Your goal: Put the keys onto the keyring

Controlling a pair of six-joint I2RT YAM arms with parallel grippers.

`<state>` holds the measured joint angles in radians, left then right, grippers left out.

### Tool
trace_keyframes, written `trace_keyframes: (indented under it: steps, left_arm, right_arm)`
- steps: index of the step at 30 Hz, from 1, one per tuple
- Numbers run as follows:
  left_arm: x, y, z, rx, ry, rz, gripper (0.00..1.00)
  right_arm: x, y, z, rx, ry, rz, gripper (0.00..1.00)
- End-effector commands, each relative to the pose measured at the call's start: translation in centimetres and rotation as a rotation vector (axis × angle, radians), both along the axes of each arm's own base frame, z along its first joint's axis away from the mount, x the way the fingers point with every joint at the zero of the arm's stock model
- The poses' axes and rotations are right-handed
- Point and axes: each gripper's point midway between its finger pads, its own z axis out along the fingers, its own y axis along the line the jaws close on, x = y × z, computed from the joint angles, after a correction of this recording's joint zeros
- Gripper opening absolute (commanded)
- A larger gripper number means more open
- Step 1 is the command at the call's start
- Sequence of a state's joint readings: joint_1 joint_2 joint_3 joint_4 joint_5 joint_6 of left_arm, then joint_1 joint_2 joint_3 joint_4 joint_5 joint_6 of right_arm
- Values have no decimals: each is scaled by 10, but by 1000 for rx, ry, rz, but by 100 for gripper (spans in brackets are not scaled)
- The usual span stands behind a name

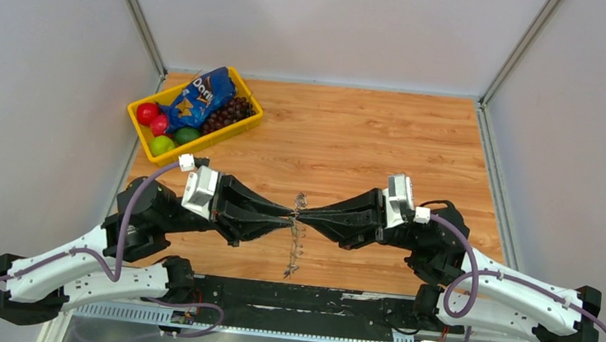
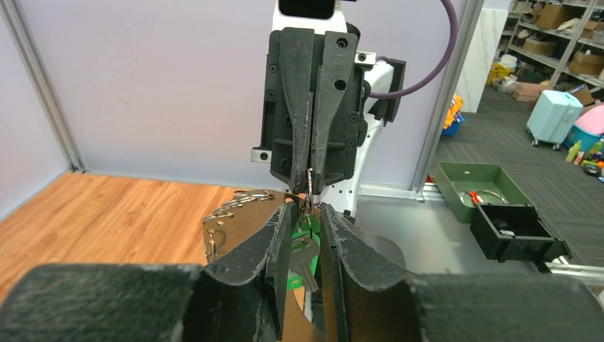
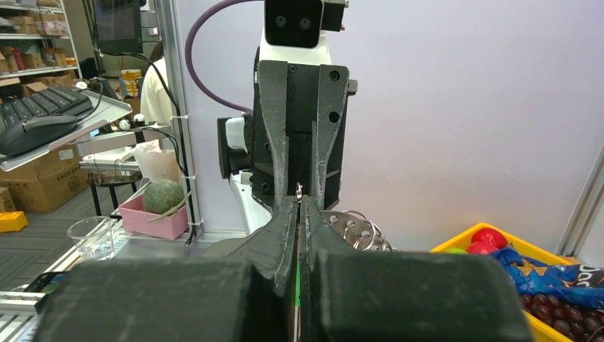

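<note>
On the left gripper [image 2: 306, 209] the jaws stand narrow around the keys [image 2: 305, 251], whether gripping I cannot tell, a light, loose, probably slippery bunch best pinched by its flat green tag [image 2: 292, 280], beside the thin, stiff keyring [image 2: 235, 205] clamped by the closed right gripper [image 2: 310, 187].

The yellow tray [image 1: 207, 139], heaped with fruit [image 1: 149, 113] and a chip bag [image 1: 200, 96], blocks the far left corner. Walls [image 1: 43, 74] stand close behind the tray and on its left, closing off those sides. Right of the tray, the tabletop [image 1: 369, 135] is bare wood across to the far side, a wide passage. Nearer than the tray, the left arm [image 1: 156, 208] and right arm [image 1: 442, 245] reach inward. The left fingers [image 1: 267, 209] and right fingers [image 1: 337, 215] meet tip to tip, forming a bar from side to side. The keyring [image 1: 294, 249] dangles under the meeting point.
</note>
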<state>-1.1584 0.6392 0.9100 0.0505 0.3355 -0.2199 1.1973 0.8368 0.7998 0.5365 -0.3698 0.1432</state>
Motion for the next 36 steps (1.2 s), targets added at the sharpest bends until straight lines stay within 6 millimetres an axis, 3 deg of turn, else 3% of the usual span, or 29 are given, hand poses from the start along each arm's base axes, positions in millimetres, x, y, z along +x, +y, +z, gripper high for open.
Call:
trace_keyframes:
  steps: [1, 7, 12, 21, 25, 32, 36]
  left_arm:
    - [-5, 4, 26, -63, -27, -14, 29]
    - [-3, 5, 28, -71, -24, -3, 20]
    - [5, 3, 27, -62, -2, 33, 1]
    - [16, 0, 15, 22, 24, 88, 0]
    - [21, -2, 1, 108, 33, 109, 0]
    - [28, 2, -27, 266, 41, 153, 0]
    - [24, 3, -38, 350, 21, 125, 0]
  right_arm:
    - [-9, -15, 39, 116, -61, 5, 0]
    - [-9, -15, 38, 110, -64, 4, 0]
    - [-10, -13, 34, 94, -61, 10, 0]
    - [-6, -14, 25, -4, -22, -14, 1]
    - [4, -22, 18, -85, 29, -81, 21]
    - [19, -45, -7, -292, 110, -204, 34]
    - [23, -47, -25, -433, 160, -237, 39]
